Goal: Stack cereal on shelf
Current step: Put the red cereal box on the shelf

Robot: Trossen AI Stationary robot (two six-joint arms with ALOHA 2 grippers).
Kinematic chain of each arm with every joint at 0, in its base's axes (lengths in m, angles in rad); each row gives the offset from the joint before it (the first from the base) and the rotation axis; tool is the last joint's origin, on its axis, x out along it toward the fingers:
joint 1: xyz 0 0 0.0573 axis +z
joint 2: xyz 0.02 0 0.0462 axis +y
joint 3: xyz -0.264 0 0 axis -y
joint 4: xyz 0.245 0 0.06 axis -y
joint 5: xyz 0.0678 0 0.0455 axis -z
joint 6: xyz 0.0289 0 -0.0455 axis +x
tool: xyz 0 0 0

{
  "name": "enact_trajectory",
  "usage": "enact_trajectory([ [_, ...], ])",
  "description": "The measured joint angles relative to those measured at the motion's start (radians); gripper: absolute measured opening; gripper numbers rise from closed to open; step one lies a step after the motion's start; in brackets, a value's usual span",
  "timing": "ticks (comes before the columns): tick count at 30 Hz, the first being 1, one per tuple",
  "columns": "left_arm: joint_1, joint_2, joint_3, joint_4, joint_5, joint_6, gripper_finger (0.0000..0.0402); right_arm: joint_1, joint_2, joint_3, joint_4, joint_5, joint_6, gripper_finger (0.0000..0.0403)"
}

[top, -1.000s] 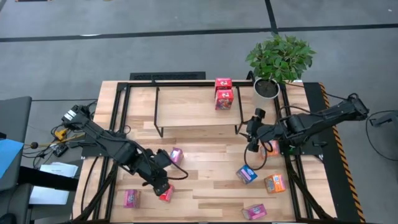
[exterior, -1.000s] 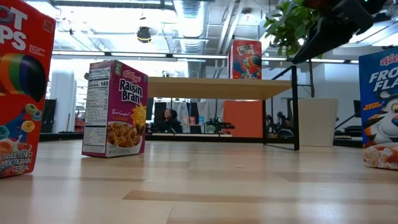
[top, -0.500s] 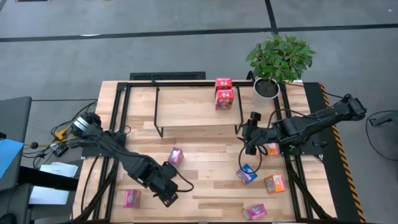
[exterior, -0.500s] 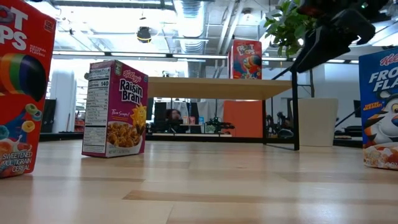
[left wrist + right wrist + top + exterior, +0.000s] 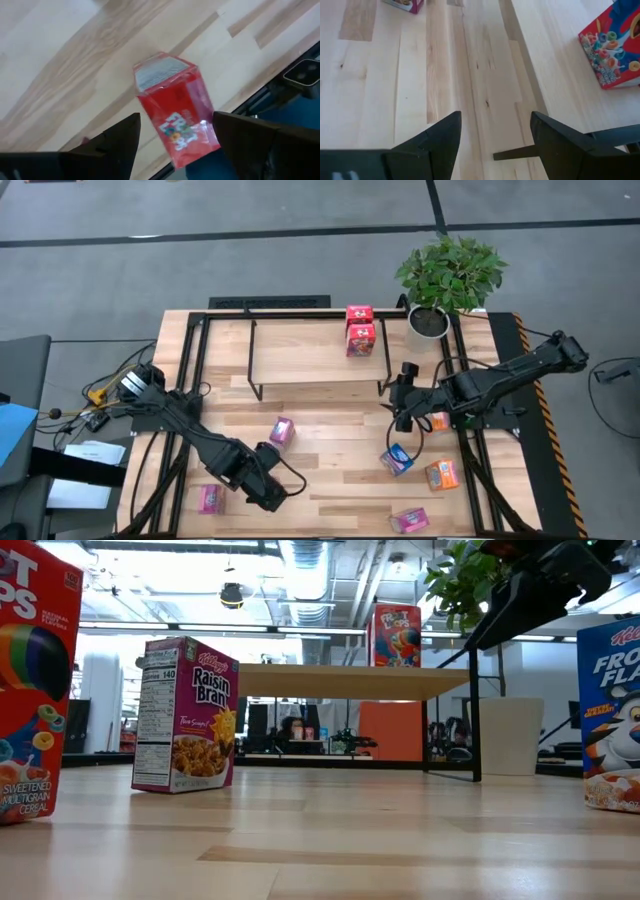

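My left gripper [image 5: 266,496] [image 5: 175,137] is open at the table's near edge. It is lowered from above over a red cereal box [image 5: 175,112] [image 5: 30,680], which stands upright on the table between the two fingers. In the high view the gripper hides this box. My right gripper [image 5: 403,413] [image 5: 495,132] hangs open over bare table by the right end of the shelf [image 5: 315,352] [image 5: 350,681]. Two red boxes [image 5: 360,328] [image 5: 610,55] stand on the shelf board near that end. Magenta boxes [image 5: 283,430] [image 5: 210,498] [image 5: 408,520] and orange-and-blue boxes [image 5: 396,460] [image 5: 441,474] sit on the table. My left gripper has one finger on each side of the red box's lower part [image 5: 200,142], coming from above. One finger [image 5: 240,135] meets the box's edge in the wrist view. I cannot tell whether it touches the box.
A potted plant [image 5: 447,275] stands at the table's far right corner. A third orange-and-blue box [image 5: 438,420] lies partly under the right arm. Black frame rails [image 5: 470,470] run along the left and right table sides. Bare wood lies between the shelf and the near boxes.
My left gripper has moved toward the table's near edge and come down over the red box, which has shifted slightly in the low view. My right gripper has drifted a little toward the table's left.
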Motion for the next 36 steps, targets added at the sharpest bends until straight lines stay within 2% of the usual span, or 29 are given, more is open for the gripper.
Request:
enact_trajectory([
  [6, 0.002, 0.005, 0.000, 0.017, -0.031, -0.030, 0.0239, -0.002, 0.000, 0.000, 0.003, 0.001, 0.001, 0.0265],
  [17, 0.002, 0.016, 0.000, 0.019, -0.013, -0.060, 0.0235, 0.020, 0.000, 0.000, 0.000, 0.002, 0.019, 0.0265],
  [26, 0.003, 0.027, 0.000, -0.009, 0.015, -0.042, 0.0202, 0.038, 0.000, 0.000, -0.001, 0.005, 0.028, 0.0265],
  [36, 0.019, 0.026, 0.000, -0.045, 0.077, 0.034, 0.0145, 0.038, 0.000, 0.000, -0.001, 0.005, 0.054, 0.0265],
])
